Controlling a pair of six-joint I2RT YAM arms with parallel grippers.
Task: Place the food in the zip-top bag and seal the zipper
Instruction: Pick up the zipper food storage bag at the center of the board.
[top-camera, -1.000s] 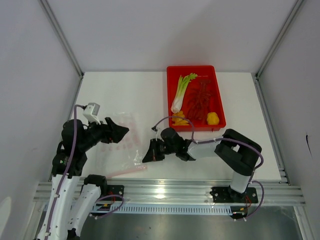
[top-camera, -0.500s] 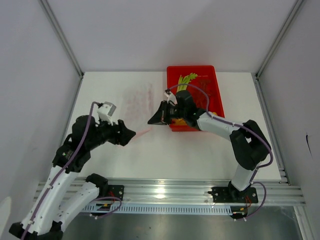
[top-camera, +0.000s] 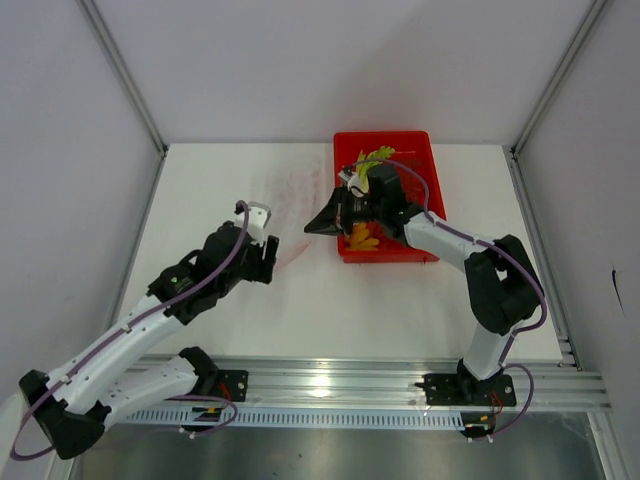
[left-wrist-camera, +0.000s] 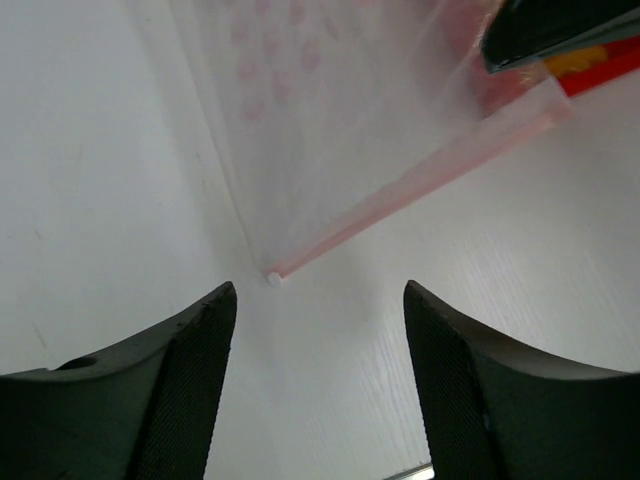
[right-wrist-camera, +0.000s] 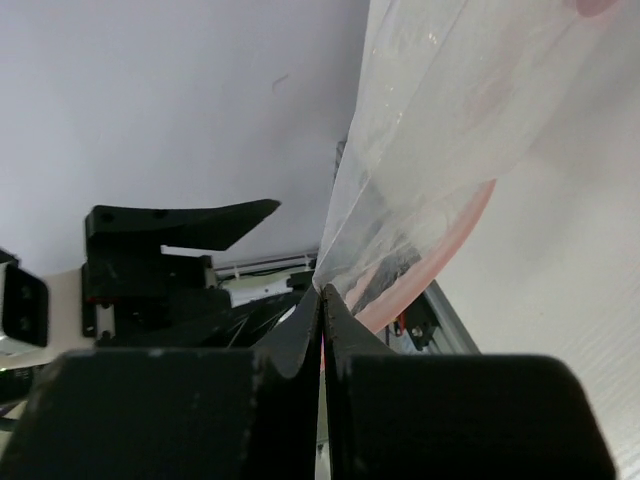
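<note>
**Bag-positioning step, before any food is loaded.** The right end effector (top-camera: 325, 222) is pinched shut on the film of the zip-top bag (left-wrist-camera: 330, 130) at one corner of its mouth. It holds that corner lifted just beside the left wall of the red tray (top-camera: 400, 137). The rest of the bag trails leftward over the desk (top-camera: 200, 190).

The zipper (left-wrist-camera: 400, 195) runs as a pink strip from the held corner down to a free end. That end lies on the desk just beyond the left end effector (left-wrist-camera: 318, 290), whose fingers are spread wide and hold nothing.

**Contents.** The bag appears empty. The tray holds the leek-like stalk (top-camera: 377, 155) at its far end and the yellow-orange pieces (top-camera: 362, 238) at its near end. The right arm largely covers the lobster.

**Next move (judged).** The left end effector should take the free zipper end so that the mouth can be spread open.
</note>
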